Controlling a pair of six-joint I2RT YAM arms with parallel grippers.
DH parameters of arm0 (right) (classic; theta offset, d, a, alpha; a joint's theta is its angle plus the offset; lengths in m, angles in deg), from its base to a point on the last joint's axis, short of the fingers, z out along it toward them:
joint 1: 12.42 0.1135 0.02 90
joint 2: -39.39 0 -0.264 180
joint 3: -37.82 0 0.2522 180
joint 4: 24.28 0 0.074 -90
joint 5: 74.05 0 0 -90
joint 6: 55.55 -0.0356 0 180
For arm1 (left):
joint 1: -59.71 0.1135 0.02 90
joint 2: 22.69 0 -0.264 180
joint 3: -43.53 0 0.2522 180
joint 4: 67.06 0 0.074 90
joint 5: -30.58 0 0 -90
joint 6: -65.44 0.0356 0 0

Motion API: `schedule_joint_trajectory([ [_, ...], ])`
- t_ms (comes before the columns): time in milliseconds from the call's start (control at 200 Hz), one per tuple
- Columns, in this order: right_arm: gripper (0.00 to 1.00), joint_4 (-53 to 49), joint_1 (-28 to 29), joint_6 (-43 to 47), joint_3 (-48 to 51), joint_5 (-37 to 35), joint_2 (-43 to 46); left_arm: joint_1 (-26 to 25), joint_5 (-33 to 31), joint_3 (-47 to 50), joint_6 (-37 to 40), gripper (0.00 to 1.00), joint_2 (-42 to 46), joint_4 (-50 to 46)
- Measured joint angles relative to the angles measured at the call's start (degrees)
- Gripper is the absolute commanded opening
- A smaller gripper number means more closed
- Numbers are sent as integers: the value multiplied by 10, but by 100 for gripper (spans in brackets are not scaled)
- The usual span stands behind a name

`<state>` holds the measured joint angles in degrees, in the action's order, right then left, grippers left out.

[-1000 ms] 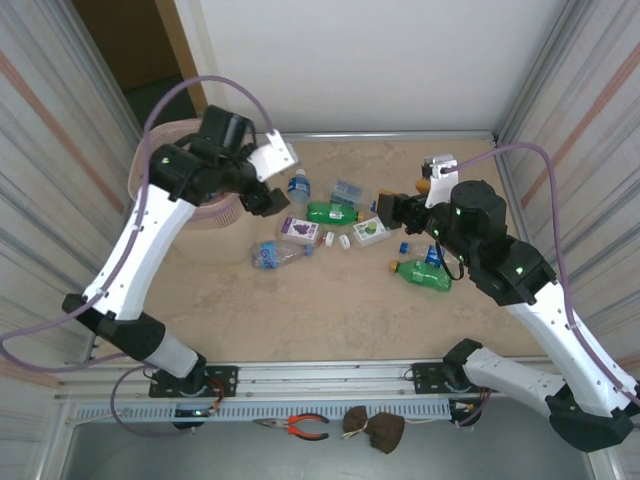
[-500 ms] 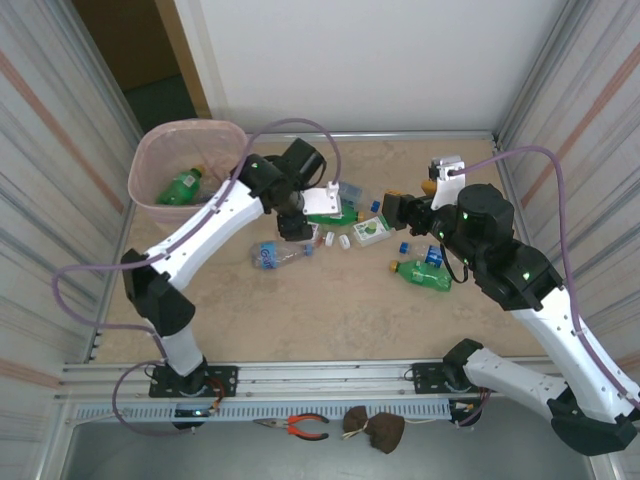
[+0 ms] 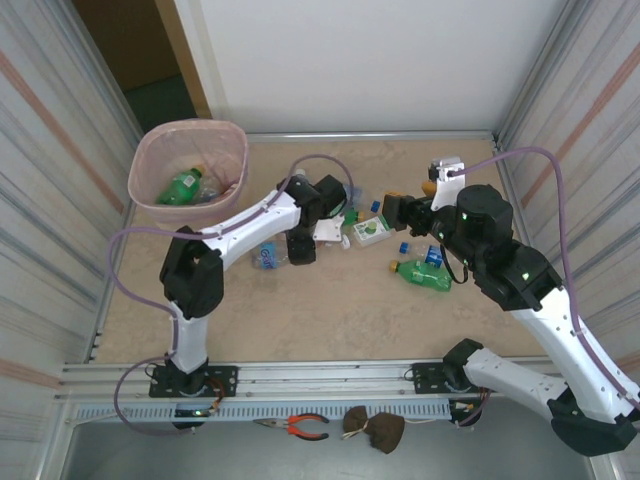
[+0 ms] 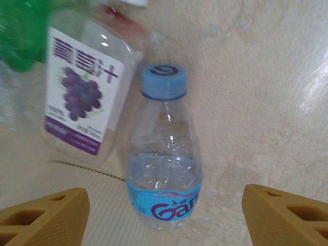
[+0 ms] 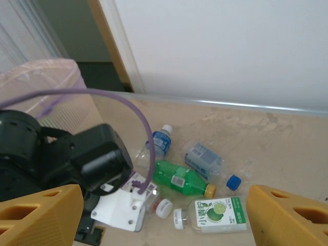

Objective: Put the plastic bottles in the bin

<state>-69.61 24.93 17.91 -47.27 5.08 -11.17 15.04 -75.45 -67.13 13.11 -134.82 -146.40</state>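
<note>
The bin (image 3: 200,123) stands at the far left corner, pale pink and see-through, with a crushed green bottle (image 3: 180,187) lying inside. A second ago the left arm was bent over that bin. It has since come down over the middle of the table. The left gripper (image 3: 300,246) now hangs over the water bottle (image 4: 164,154), jaws spread and empty.

In the left wrist view that bottle lies between the tan fingers (image 4: 46,215), touching neither. It is clear and dented, with a blue cap and a blue label whose purple letters begin "Gan". Just beside it on the left lies the grape bottle (image 4: 82,97), clear, its white label showing purple grapes and blurred purple Chinese characters.

Further right lie the orange-capped bottle (image 5: 179,177), green with a small label, and a squashed bottle (image 5: 204,159) with a pale blue label. Near them are the lime bottle (image 5: 215,215), its green-and-white label too small to read, and a loose blue cap (image 5: 233,182). One more green one, the near bottle (image 3: 422,275), lies close to the right arm.

The right gripper (image 3: 393,210) has not moved. It is raised above the bottles, jaws apart, holding nothing.
</note>
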Motion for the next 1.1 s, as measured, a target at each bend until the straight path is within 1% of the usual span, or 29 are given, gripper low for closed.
schedule_joint_trajectory([
  [185, 82, 0, -3, 0, 0, 0, 0, 1, -15, 78, -19, 80, 3, 31],
  [276, 82, 0, -3, 0, 0, 2, -1, 7, -19, 123, -25, 81, 7, 49],
  [396, 82, 1, -3, 0, 0, 3, -8, 22, -23, 155, -34, 81, 12, 71],
  [526, 82, 2, -3, 0, 0, 5, -20, 34, -27, 170, -37, 81, 29, 100],
  [922, 82, 4, -3, -3, -2, 18, -39, 47, -24, 172, -43, 81, 60, 116],
  [1102, 82, 5, -3, -10, -4, 20, -45, 70, -32, 172, -43, 81, 60, 117],
])
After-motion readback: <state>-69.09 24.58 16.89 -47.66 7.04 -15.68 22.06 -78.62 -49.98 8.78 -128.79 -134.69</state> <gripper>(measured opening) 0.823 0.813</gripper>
